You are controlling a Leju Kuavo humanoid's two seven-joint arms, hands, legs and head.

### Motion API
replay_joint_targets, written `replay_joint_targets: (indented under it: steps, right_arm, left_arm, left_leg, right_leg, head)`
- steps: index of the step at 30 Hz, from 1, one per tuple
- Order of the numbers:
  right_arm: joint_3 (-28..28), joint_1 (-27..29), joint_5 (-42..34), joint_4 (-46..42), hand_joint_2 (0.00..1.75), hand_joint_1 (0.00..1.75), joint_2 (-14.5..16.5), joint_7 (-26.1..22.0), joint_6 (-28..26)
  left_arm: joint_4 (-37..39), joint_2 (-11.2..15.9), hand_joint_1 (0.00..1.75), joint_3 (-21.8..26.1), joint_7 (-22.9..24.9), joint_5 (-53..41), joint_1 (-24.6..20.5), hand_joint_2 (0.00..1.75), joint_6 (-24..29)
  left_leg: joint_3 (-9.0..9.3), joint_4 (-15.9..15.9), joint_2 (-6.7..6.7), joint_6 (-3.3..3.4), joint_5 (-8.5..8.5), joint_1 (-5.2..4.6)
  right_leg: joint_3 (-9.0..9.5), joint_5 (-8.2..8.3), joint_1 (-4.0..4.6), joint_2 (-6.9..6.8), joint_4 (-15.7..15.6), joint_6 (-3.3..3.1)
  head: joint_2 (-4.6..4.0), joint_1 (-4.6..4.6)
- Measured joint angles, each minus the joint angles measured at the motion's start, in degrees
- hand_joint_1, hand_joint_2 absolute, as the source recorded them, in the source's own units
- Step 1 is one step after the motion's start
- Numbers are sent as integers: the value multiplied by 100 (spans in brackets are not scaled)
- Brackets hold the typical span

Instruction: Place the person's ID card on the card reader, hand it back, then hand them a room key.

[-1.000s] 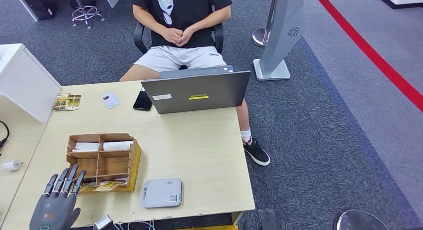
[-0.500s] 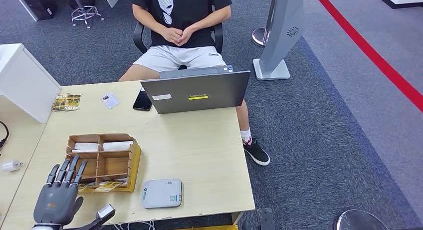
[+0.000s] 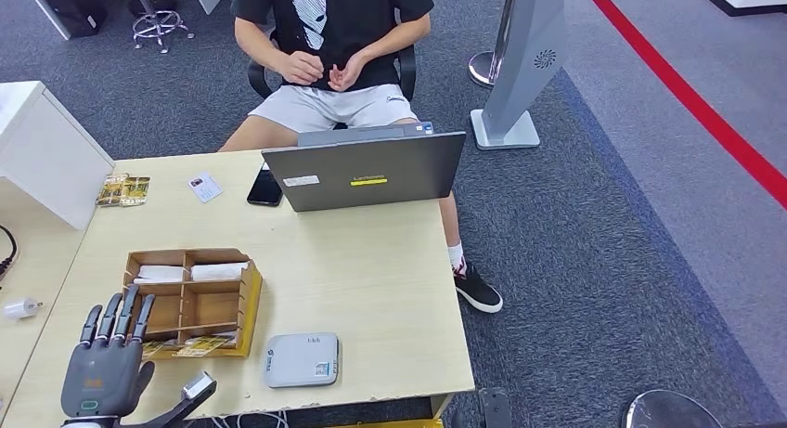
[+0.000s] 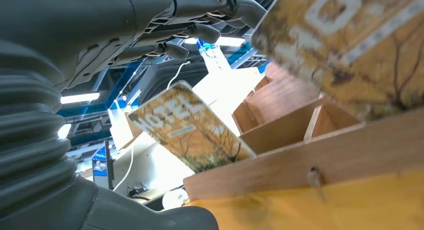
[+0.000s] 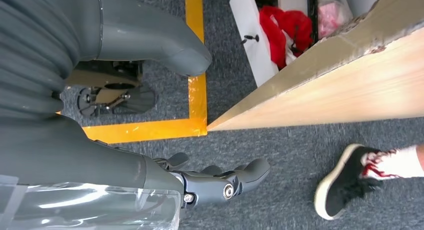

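Your left hand [image 3: 104,368]: raised over the near left corner of the desk [image 3: 371,289], fingers [image 3: 116,318] straight and slightly apart, nothing in it. Your left wrist view shows those fingers [image 4: 200,35] hanging clear of everything.

Your right hand [image 5: 210,182]: hanging below desk level beside the desk edge, over grey carpet [image 5: 280,140] and a strip of yellow tape [image 5: 150,127]. Its fingers are loosely extended and hold nothing.

Card reader [image 3: 301,358]: a flat pale grey pad near the front edge, just right of the organizer. Nothing lies on it.

Organizer [image 3: 192,301]: an open wooden box with compartments, directly ahead of your left hand. Yellow room keys [image 3: 199,345] printed "HOTEL" lie in its front compartments; one of them [image 4: 187,130] leans on the wooden front wall in your left wrist view. White items [image 3: 190,272] sit in the back compartments.

Laptop [image 3: 364,171]: open at the far edge, its lid facing you.

Phone [image 3: 265,188]: dark, flat, just left of the laptop.

ID card [image 3: 205,187]: small and white, flat on the desk at the far left, left of the phone, well apart from the reader.

Yellow packets [image 3: 123,190]: at the far left corner, beyond the ID card's left.

Person [image 3: 329,47]: seated behind the laptop, hands [image 3: 325,71] raised in front of the torso and slightly apart; one shoe [image 3: 479,284] shows on the carpet to the desk's right.
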Motion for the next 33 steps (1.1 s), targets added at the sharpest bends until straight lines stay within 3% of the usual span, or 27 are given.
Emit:
replay_joint_targets:
  steps: [6,33]
  right_arm:
    - [32,3,-69,1,175,0,-2,-43,-116]
    - [27,36,-203,-1,175,0,-1,-126,-255]
  left_arm:
    - [-85,118,0,-283,320,0,4,175,81]
    - [-456,203,0,-343,336,0,360,175,238]
  left_leg:
    - [0,0,0,0,0,0]
    - [-1,0,0,0,0,0]
  right_leg:
    - [0,0,0,0,0,0]
    - [0,0,0,-1,0,0]
  head:
    - [0,-1]
    - [0,0]
